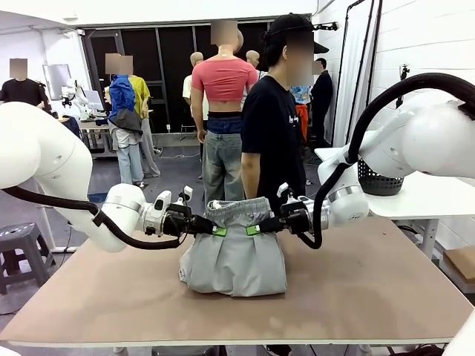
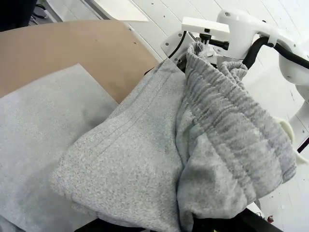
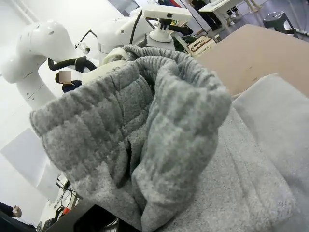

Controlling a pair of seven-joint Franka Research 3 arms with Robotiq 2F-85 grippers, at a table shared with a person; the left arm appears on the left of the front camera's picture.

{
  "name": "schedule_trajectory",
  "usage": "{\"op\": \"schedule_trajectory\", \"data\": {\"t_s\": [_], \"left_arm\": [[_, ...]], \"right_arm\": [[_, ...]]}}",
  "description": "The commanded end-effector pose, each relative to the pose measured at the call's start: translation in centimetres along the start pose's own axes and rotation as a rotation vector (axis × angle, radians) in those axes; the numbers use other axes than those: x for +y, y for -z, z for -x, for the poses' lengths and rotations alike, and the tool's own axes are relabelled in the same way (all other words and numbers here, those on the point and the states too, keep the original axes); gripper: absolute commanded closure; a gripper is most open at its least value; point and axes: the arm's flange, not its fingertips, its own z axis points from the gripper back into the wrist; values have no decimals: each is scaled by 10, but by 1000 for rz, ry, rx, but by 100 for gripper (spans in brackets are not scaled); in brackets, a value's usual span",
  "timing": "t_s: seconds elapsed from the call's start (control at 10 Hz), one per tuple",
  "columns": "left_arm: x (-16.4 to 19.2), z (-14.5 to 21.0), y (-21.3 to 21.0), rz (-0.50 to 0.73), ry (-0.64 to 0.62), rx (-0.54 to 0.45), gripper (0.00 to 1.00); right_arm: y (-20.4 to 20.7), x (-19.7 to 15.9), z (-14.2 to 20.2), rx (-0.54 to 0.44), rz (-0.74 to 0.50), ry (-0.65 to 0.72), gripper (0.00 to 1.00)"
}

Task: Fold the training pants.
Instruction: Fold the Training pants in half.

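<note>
The light grey training pants (image 1: pixel 236 256) hang by their gathered waistband above the brown table, the lower part bunched on the tabletop. My left gripper (image 1: pixel 217 231) is shut on the waistband's left side and my right gripper (image 1: pixel 254 230) is shut on its right side, the two close together. In the left wrist view the ribbed waistband (image 2: pixel 227 125) fills the foreground and hides my fingers; a flat layer of the pants (image 2: pixel 38 145) lies on the table below. From the right wrist camera, the waistband (image 3: pixel 159 106) folds over the gripper.
A person in a black T-shirt (image 1: pixel 271 133) stands at the table's far edge just behind the pants. A black mesh basket (image 1: pixel 380 182) sits on a white side table at the right. Bare tabletop (image 1: pixel 386 282) lies either side of the pants.
</note>
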Motion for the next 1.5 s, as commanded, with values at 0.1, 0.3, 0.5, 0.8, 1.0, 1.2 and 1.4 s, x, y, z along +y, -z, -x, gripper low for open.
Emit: {"op": "schedule_trajectory", "data": {"t_s": [0.1, 0.3, 0.5, 0.8, 1.0, 1.2, 1.4], "left_arm": [[-6, 0, -1, -1, 5, 1, 100], [10, -11, -2, -14, -36, 2, 100], [21, -22, -2, -30, -160, 14, 100], [42, -32, -11, -30, -320, 18, 100], [49, -23, -12, -67, -435, 35, 100], [63, -20, -16, -71, -478, 44, 100], [71, -12, -15, -64, -511, 45, 100]], "right_arm": [[-1, 5, 0, -11, 7, -1, 100], [1, -15, -6, 0, -3, 49, 100], [1, -36, -11, -30, 2, 161, 100], [-3, -55, -15, -75, 35, 290, 100], [-4, -59, -8, -80, 68, 366, 100], [-5, -74, -8, -71, 82, 405, 100], [-8, -82, -2, -67, 97, 450, 100]]}}
